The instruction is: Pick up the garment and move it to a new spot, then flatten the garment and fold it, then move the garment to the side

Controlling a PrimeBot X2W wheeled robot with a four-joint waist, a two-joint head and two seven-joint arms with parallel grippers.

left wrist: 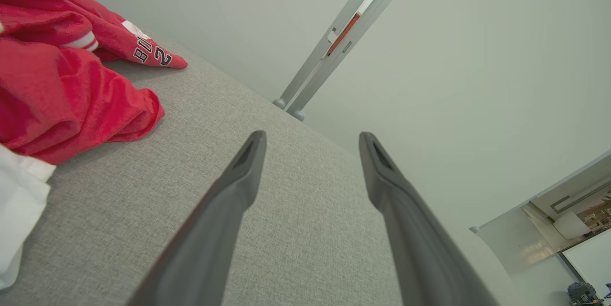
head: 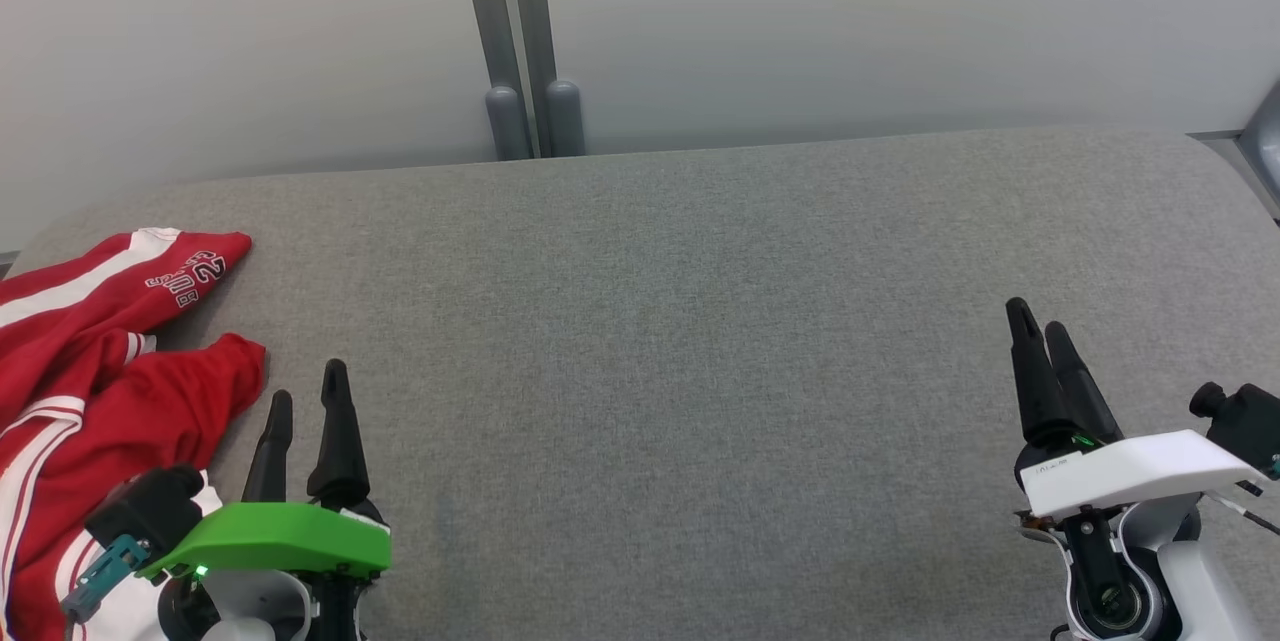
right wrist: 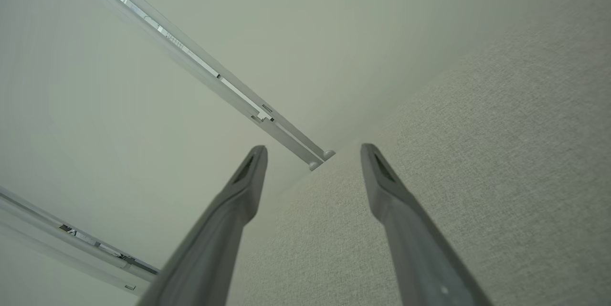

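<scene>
Garment (head: 90,371): red with white stripes, crumpled heap at far left end of grey padded surface (head: 700,321), not folded, part runs off head view's left edge. Left gripper (head: 309,381): fingers spread, nothing between them, just beside garment's right edge, not touching. Right gripper (head: 1036,318): fingers apart in wrist view, empty, over bare fabric near right end, well apart from garment. Twin grey posts (head: 525,41) against pale wall behind surface.

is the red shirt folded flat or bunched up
Bunched up: the red shirt lies in loose heaps at the left end of the gray surface.
</scene>
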